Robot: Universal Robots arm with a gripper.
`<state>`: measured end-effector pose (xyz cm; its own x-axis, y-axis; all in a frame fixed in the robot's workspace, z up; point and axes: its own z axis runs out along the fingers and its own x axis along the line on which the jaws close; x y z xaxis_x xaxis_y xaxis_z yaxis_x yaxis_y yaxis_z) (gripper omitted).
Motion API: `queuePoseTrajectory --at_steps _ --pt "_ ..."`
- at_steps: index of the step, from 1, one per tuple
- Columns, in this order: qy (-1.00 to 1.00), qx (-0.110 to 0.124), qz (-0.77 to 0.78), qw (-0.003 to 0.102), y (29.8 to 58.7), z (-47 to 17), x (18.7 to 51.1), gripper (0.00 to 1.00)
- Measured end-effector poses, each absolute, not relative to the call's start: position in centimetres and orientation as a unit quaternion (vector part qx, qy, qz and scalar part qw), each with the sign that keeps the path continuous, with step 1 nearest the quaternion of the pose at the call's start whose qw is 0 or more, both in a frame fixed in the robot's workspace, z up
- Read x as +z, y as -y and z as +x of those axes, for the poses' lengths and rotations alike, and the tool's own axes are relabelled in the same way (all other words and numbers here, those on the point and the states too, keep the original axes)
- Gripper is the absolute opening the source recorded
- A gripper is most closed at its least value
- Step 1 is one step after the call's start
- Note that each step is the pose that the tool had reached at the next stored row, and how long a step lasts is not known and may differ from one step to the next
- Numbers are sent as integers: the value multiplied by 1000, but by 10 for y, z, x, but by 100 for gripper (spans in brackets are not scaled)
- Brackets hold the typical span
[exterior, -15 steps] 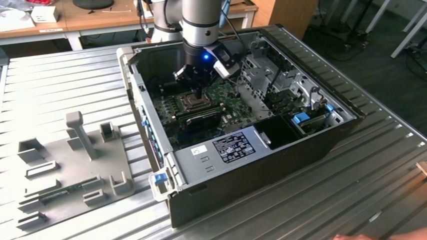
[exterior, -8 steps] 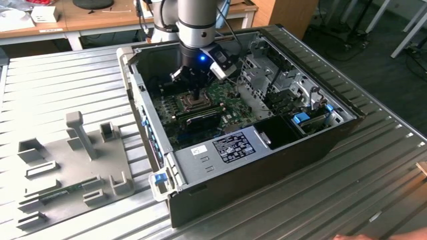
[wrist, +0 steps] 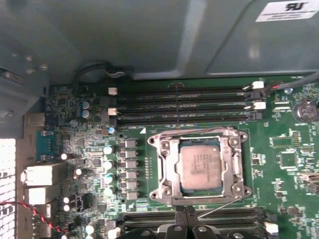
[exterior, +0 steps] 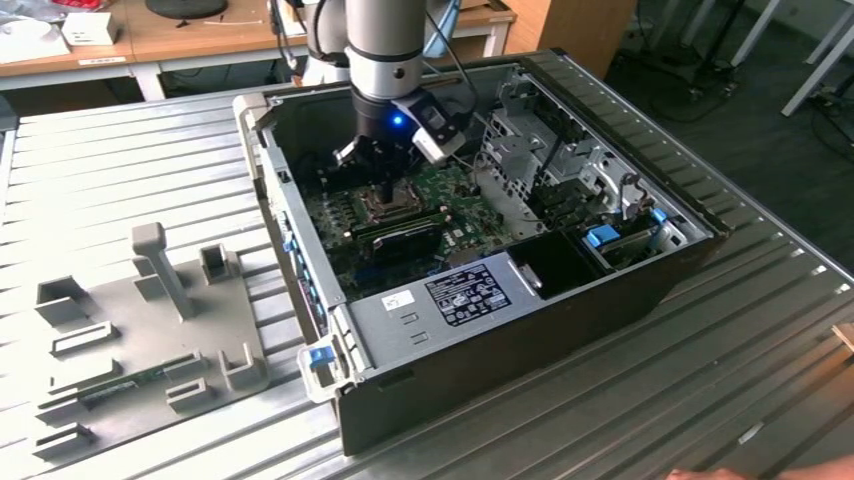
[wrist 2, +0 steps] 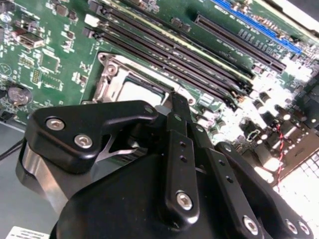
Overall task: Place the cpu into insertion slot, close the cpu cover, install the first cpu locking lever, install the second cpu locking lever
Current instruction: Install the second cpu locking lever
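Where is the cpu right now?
The cpu sits seated in the insertion slot on the green board in the first wrist view, between banks of long black memory slots.

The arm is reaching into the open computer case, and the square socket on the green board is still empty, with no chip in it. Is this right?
Not quite. The arm does reach into the open computer case, but the socket on the green board is not empty: the first wrist view shows the silver-grey chip already lying inside its metal frame.
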<state>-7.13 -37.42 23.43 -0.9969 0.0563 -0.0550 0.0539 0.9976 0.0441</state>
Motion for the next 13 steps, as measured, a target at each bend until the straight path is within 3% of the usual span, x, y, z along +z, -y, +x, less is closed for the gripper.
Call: queuePoseTrajectory --at_steps 13 --pt "-999 21 28 29 374 -74 233 10"
